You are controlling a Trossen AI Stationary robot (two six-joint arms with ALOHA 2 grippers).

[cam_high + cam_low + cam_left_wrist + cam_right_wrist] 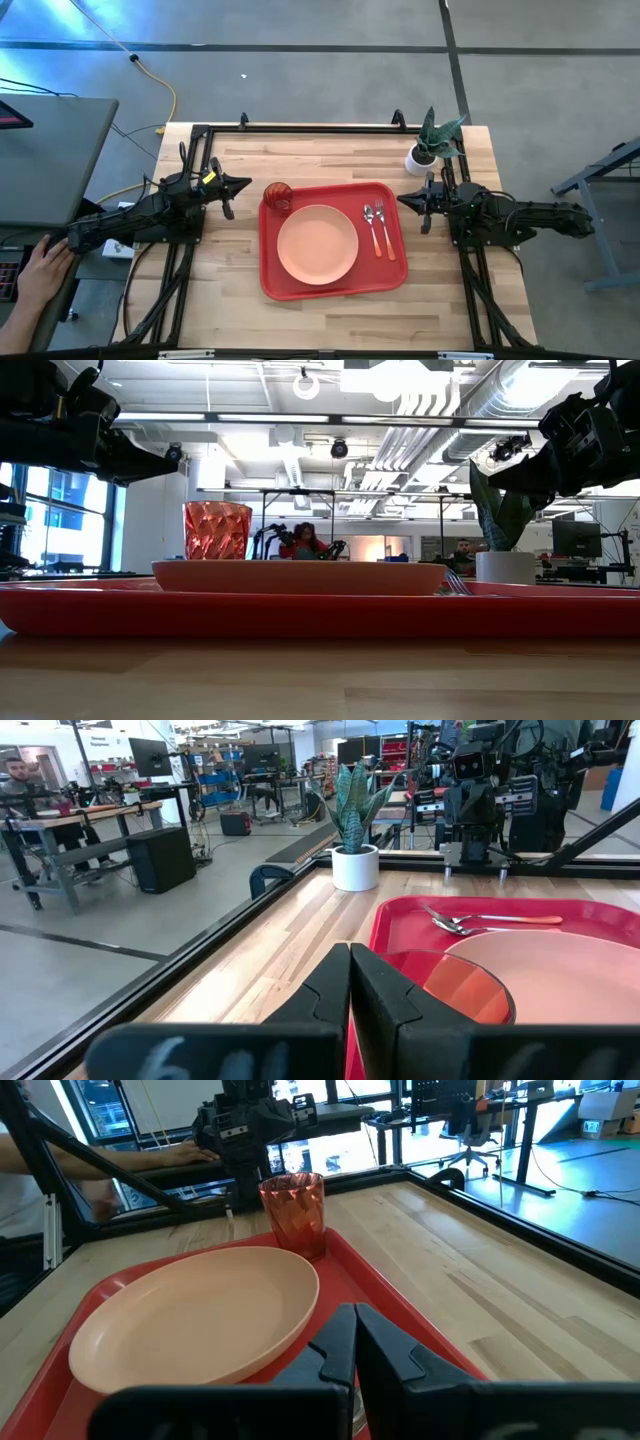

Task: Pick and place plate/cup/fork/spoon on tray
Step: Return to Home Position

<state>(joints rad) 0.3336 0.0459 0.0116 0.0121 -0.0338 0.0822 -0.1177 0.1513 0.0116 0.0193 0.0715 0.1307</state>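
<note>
The red tray [275, 275] lies in the middle of the table. The peach-pink plate [317, 244] rests flat on the tray's middle. The red-orange cup [279, 195] stands upright in the tray's far left corner. The fork [384, 230] and the spoon [371, 228] lie side by side on the tray's right part. My left gripper [247, 184] is shut and empty, left of the tray, near the cup [455, 990]. My right gripper [401, 200] is shut and empty, just right of the tray [130, 1275].
A white pot with a green plant [424, 150] stands at the far right of the table, close behind my right arm. A person's hand [42, 275] shows off the table's left side. Bare wood lies along the table's near edge.
</note>
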